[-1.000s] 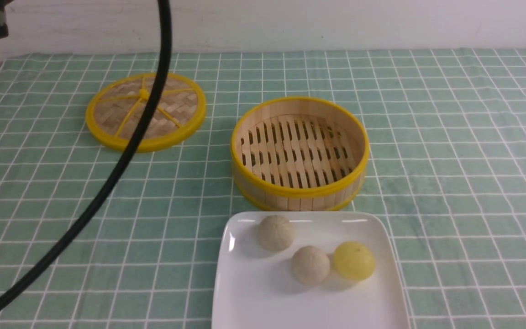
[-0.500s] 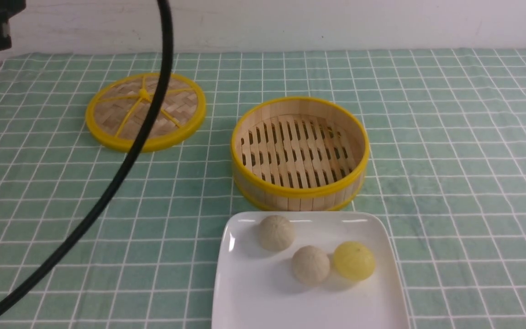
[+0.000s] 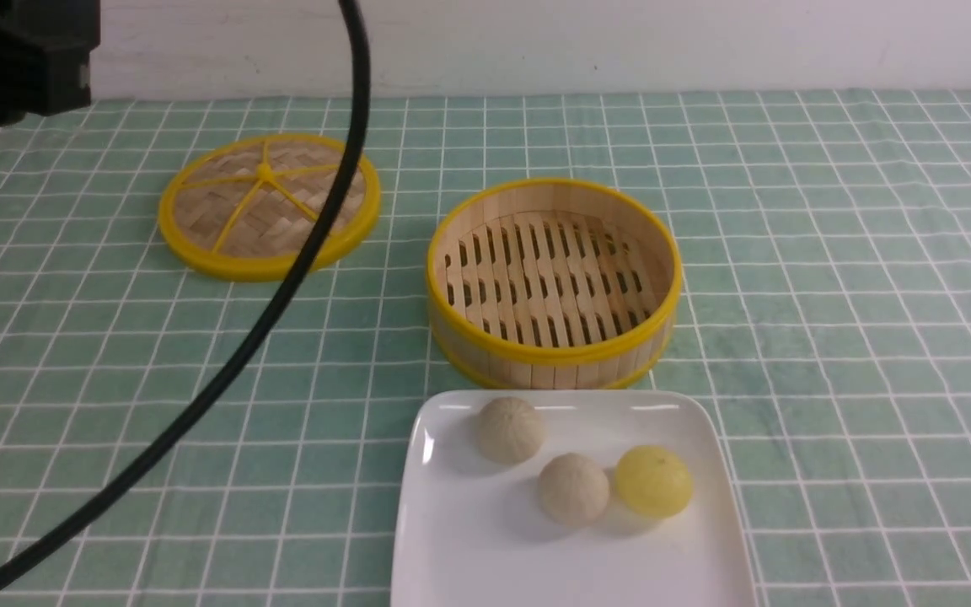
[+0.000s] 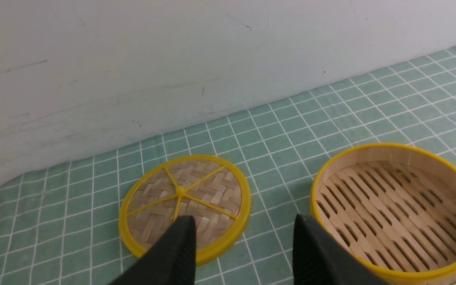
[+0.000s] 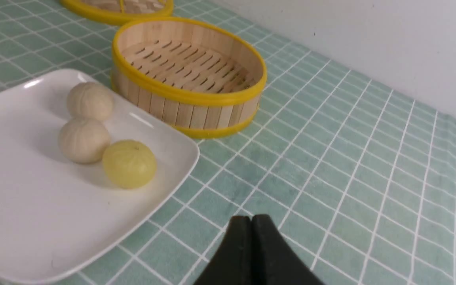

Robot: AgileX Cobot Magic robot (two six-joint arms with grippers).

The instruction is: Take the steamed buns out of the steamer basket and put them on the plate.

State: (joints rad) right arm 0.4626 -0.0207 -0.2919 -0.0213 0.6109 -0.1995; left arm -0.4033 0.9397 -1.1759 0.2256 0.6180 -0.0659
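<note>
Two pale beige steamed buns [image 3: 509,429] [image 3: 572,489] and a yellow bun [image 3: 653,481] lie on the white plate [image 3: 485,556] at the table's near edge. Behind it stands the steamer basket [image 3: 553,274], with only its bare slatted floor showing inside. In the right wrist view the buns [image 5: 90,101] [image 5: 83,140] [image 5: 129,163] sit on the plate [image 5: 22,221] beside the basket [image 5: 188,71]. My right gripper [image 5: 251,217] is shut and holds nothing, above the cloth beside the plate. My left gripper [image 4: 244,225] is open and empty, high up, well short of the lid and basket [image 4: 394,209].
The flat woven lid [image 3: 269,205] with yellow rim lies at the back left, also in the left wrist view [image 4: 184,206]. A black cable [image 3: 283,295] arcs across the left of the front view. A green checked cloth [image 3: 831,295] covers the table; a white wall stands behind.
The left arm's dark housing and cable have shifted to the right in the front view. Buns, plate, basket and lid have not moved.
</note>
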